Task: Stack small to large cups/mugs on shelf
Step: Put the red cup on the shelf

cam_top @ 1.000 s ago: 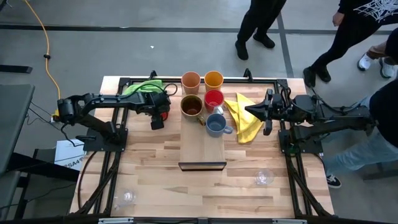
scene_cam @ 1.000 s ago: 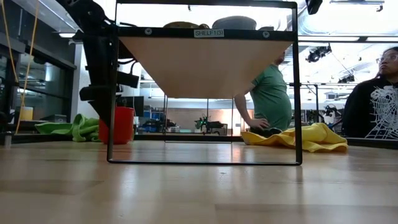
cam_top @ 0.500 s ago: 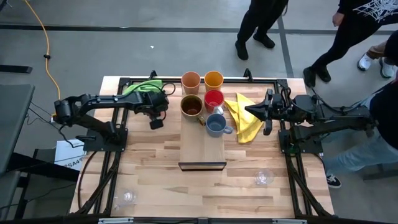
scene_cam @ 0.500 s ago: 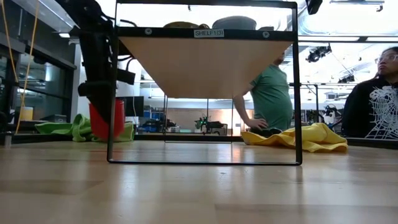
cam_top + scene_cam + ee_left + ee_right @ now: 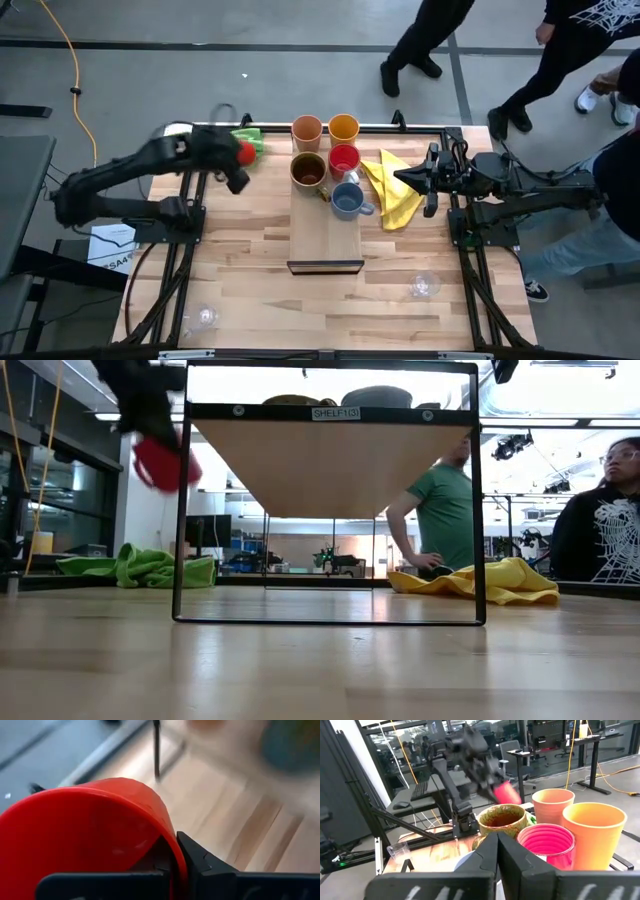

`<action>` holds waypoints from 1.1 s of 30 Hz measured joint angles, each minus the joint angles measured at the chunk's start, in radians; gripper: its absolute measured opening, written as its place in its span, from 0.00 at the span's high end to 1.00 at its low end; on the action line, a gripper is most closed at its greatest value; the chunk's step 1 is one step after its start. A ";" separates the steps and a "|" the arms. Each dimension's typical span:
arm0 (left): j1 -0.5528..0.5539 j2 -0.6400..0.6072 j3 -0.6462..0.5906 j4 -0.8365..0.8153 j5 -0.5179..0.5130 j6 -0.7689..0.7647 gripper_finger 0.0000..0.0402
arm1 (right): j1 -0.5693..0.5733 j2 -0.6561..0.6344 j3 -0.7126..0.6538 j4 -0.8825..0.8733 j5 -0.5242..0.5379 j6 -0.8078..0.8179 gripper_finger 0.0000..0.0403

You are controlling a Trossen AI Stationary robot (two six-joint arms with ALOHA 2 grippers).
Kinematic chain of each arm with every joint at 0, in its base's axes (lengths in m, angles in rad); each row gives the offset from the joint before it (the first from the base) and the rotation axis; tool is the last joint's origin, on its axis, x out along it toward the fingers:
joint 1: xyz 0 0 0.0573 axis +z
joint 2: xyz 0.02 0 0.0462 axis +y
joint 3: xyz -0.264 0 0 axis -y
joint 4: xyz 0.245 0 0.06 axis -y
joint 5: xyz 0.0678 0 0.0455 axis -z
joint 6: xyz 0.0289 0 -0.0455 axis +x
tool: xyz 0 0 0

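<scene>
My left gripper (image 5: 238,165) is shut on a red mug (image 5: 245,152), held high over the table's far left, above the green cloth (image 5: 246,134); the low view shows this red mug (image 5: 163,460) tilted in the air. On the shelf (image 5: 325,240) stand a peach tumbler (image 5: 307,130), an orange tumbler (image 5: 343,127), a brown mug (image 5: 309,170), a second red mug (image 5: 344,160) and a grey-blue mug (image 5: 347,201). Two clear glasses (image 5: 424,285) (image 5: 205,318) stand on the table's near part. My right gripper (image 5: 400,178) waits shut over the yellow cloth (image 5: 392,195). My left gripper holds the red mug by its wall at the rim (image 5: 172,847), one finger inside the mug and one finger (image 5: 200,865) outside. The mug is lifted clear of the table and tilted.
The shelf's black frame (image 5: 180,510) stands on the table's middle. The green cloth lies at the far left, the yellow cloth right of the shelf. People stand beyond the far edge (image 5: 420,40) and at the right (image 5: 600,510).
My left gripper has shut on the red mug that stood on the table left of the shelf. It has then risen with it and swung toward the table's left and far edge. The mug, upright on the table before, is now high in the air and tilted.
</scene>
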State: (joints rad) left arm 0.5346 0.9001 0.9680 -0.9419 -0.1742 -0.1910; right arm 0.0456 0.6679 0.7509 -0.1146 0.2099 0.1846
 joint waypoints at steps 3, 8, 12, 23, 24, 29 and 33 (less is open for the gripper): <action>0.000 -0.112 0.034 0.044 -0.015 -0.091 0.99 | 0.000 0.000 0.000 0.000 0.000 -0.001 1.00; 0.000 -0.251 0.035 0.258 0.018 -0.201 1.00 | 0.000 0.000 0.000 0.002 0.000 -0.001 1.00; -0.027 -0.275 0.017 0.430 0.090 -0.233 1.00 | 0.000 0.000 0.000 0.008 0.000 -0.001 1.00; -0.375 -0.046 -0.043 0.932 0.112 -0.224 1.00 | 0.000 0.000 0.000 0.033 0.000 0.001 1.00; -0.410 -0.022 -0.043 0.942 0.109 -0.224 1.00 | 0.000 0.001 0.000 0.048 -0.003 0.003 1.00; -0.582 0.061 -0.043 0.940 0.012 -0.233 1.00 | 0.001 0.014 0.000 0.144 -0.084 0.025 1.00; -0.695 0.071 -0.043 0.950 -0.090 -0.241 1.00 | 0.025 0.056 0.000 0.244 -0.188 0.025 1.00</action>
State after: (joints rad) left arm -0.1605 0.9710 0.9253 0.0081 -0.2641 -0.4319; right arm 0.0705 0.7239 0.7509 0.1292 0.0221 0.2092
